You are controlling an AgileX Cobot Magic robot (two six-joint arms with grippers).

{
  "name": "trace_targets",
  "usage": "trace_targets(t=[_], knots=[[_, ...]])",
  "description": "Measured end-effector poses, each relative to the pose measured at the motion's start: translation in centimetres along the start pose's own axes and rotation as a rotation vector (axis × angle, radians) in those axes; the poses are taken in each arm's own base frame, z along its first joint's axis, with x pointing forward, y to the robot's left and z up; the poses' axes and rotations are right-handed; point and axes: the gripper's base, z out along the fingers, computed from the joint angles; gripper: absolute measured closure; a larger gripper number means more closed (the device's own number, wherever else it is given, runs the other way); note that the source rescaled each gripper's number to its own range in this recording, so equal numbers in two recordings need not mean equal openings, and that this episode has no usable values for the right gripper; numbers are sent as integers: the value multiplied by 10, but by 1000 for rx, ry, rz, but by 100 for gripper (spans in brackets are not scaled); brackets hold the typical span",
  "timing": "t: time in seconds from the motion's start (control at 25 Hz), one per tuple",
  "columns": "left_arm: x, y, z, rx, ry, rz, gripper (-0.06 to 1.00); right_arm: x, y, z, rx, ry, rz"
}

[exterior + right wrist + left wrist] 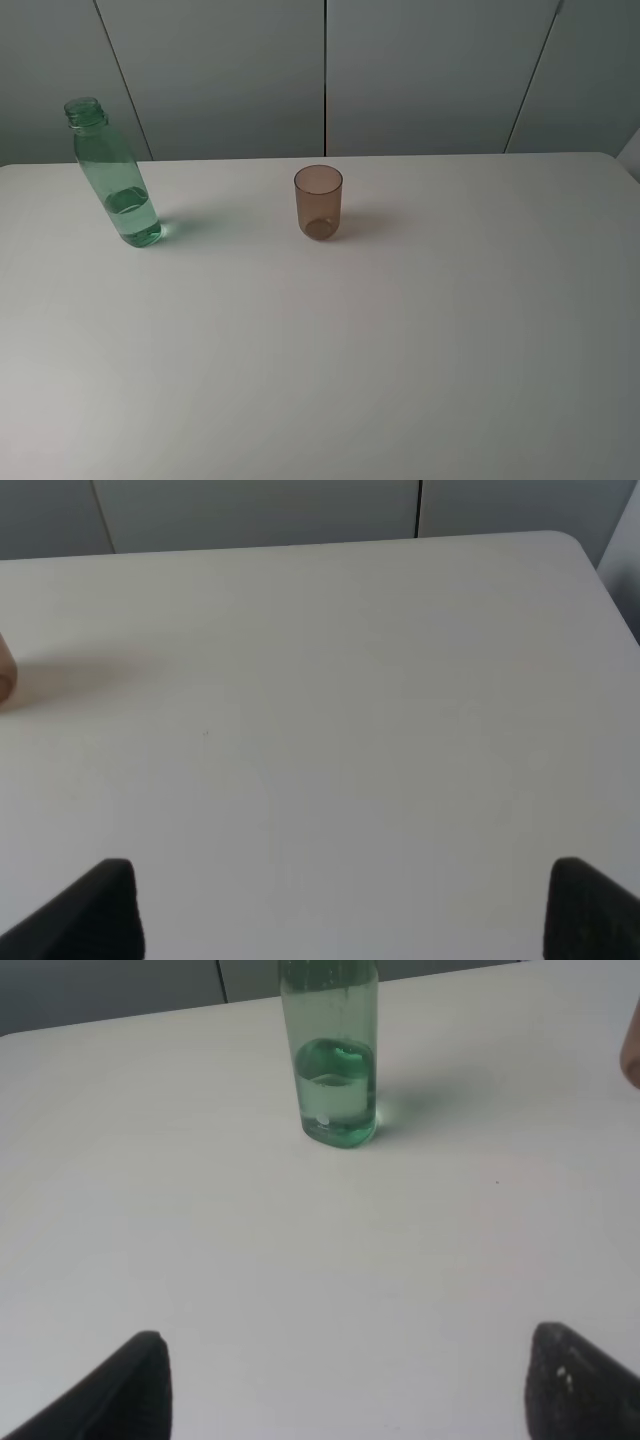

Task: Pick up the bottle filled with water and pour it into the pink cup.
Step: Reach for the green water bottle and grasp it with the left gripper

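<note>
bottle (pixel 112 175): upright, neck up, clear green plastic
pink cup (pixel 318 203): upright, translucent cylinder
left gripper (pixel 345 1390), right gripper (pixel 345 910): jaws spread, empty

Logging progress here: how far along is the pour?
Nothing done yet. The bottle stands untouched on the table, water inside; the pink cup looks empty. The left pincer and right pincer are open, holding nothing. Grasping, lifting and pouring remain.
</note>
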Motion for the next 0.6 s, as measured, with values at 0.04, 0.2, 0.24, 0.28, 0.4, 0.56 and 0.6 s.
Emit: trace_targets(t=[0.04,0.2,0.24,0.28,0.4,0.56,0.6], knots=[[0,0,0,0,0,0,42,0,0,0,0,0,0],[0,0,0,-1,0,-2,42,0,0,0,0,0,0],[0,0,0,-3,0,-3,42,0,0,0,0,0,0],[0,0,0,-5,0,-7,42,0,0,0,0,0,0],[0,1,0,-8,0,-9,42,0,0,0,0,0,0],[0,1,0,-10,0,-10,42,0,0,0,0,0,0],[0,1,0,-10,0,-10,42,0,0,0,0,0,0]])
